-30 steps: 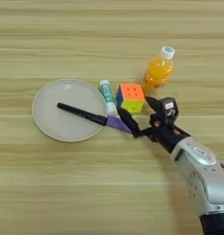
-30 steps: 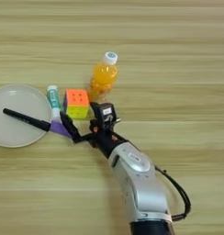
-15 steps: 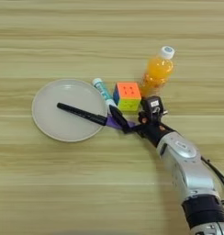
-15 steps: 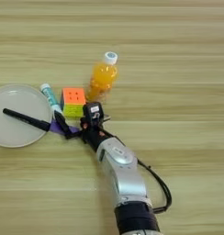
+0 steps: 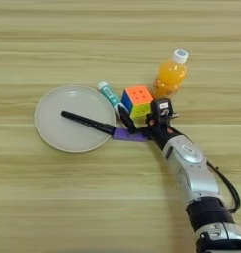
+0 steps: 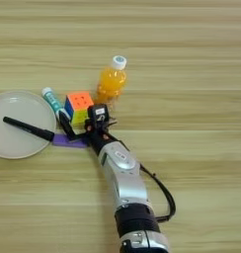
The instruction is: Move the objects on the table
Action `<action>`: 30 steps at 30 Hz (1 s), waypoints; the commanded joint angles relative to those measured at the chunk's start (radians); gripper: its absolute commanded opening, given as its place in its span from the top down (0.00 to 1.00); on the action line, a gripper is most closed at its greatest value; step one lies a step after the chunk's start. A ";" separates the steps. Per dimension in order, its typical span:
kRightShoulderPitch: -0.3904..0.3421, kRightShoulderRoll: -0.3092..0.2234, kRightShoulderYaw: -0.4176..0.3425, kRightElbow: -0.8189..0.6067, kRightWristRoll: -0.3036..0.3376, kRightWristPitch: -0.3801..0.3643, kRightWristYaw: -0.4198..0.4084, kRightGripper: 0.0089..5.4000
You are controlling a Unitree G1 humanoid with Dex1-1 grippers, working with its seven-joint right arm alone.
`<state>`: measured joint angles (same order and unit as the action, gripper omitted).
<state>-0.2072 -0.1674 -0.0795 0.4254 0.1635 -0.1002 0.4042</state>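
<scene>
One tool (image 5: 126, 123), fingers spread around cube; grasp step underway; closing needed next.

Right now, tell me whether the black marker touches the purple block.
Touching. In the left eye view the black marker's tip overhangs the plate's rim and meets the purple block's left end with no gap.

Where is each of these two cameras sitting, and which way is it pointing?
Left eye view: on the robot's head, looking down at the table; its silver right arm comes in from the bottom right, pincer at the cube.
Right eye view: same head, same downward look, reaching further right; the arm enters at bottom centre.
Shared: plate, pen, glue stick, cube, bottle.
</scene>
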 commanded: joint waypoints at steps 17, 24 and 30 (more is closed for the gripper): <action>-0.156 0.012 -0.030 0.053 0.006 -0.046 -0.024 0.01; -0.176 0.010 -0.034 0.114 0.003 -0.071 -0.024 0.07; -0.177 0.010 -0.036 0.122 0.003 -0.085 -0.022 0.20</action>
<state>-0.3122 -0.1432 -0.1105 0.5817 0.1703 -0.1650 0.3960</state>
